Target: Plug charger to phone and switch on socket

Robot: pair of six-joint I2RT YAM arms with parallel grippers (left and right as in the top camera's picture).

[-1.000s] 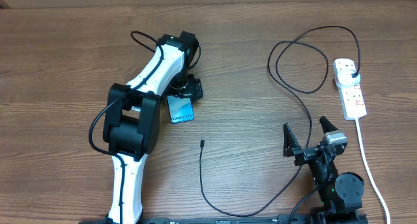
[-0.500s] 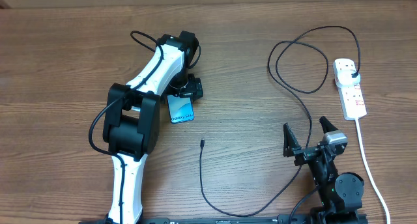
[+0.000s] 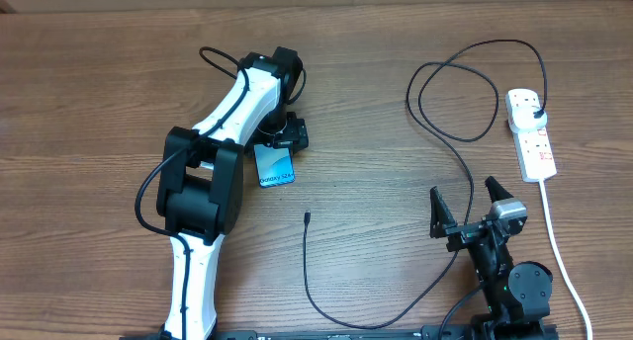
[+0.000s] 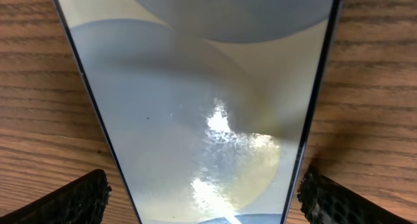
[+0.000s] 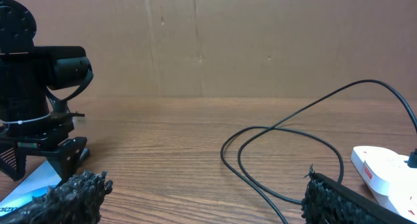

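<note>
The phone (image 3: 275,166), with its light blue screen, lies flat on the wooden table and fills the left wrist view (image 4: 195,87). My left gripper (image 3: 282,138) hovers over its far end, open, with a finger on each side of the phone (image 4: 205,201) and a small gap at the left edge. The charger cable (image 3: 465,162) runs from its black plug in the white socket strip (image 3: 532,137), loops, and ends at the connector tip (image 3: 307,218) lying free on the table. My right gripper (image 3: 465,200) is open and empty near the front edge (image 5: 205,198).
The socket's white cord (image 3: 556,246) runs down the right side past my right arm base (image 3: 519,286). The cable loops (image 5: 287,129) and the socket strip (image 5: 384,168) lie ahead of my right gripper. The left arm (image 5: 39,74) stands at the left.
</note>
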